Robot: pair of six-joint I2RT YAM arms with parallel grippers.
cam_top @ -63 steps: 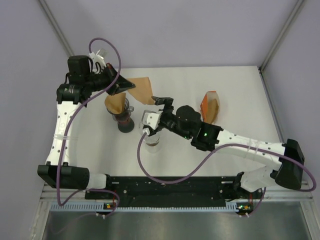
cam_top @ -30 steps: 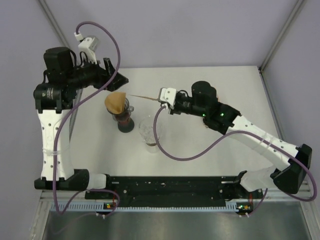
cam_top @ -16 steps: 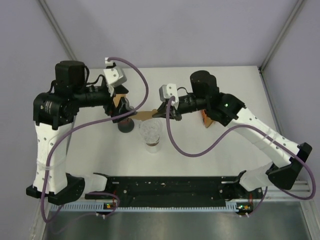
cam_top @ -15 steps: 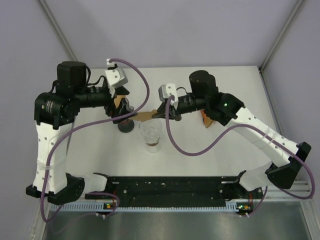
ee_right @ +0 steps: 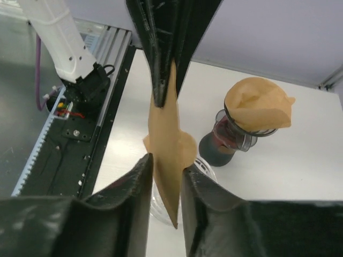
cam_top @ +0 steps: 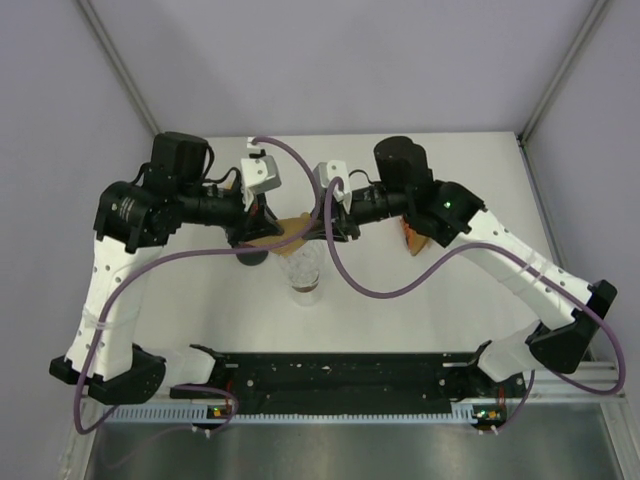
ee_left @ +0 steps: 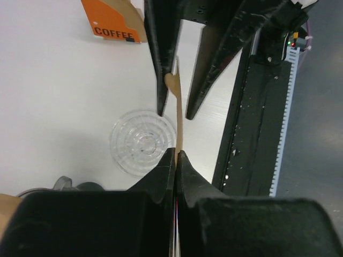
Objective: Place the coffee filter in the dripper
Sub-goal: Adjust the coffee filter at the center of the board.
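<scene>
My left gripper (ee_left: 176, 153) pinches the coffee filter (ee_right: 169, 134) near the dripper (ee_left: 143, 142), with the right gripper open around it. From here it looks flat and unseated.

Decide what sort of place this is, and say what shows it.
Probably a robotics lab test cell staged for coffee brewing: a left arm and right arm bolted to a white table, an orange COFFEE box, and a paper filter seated in a dripper.
</scene>
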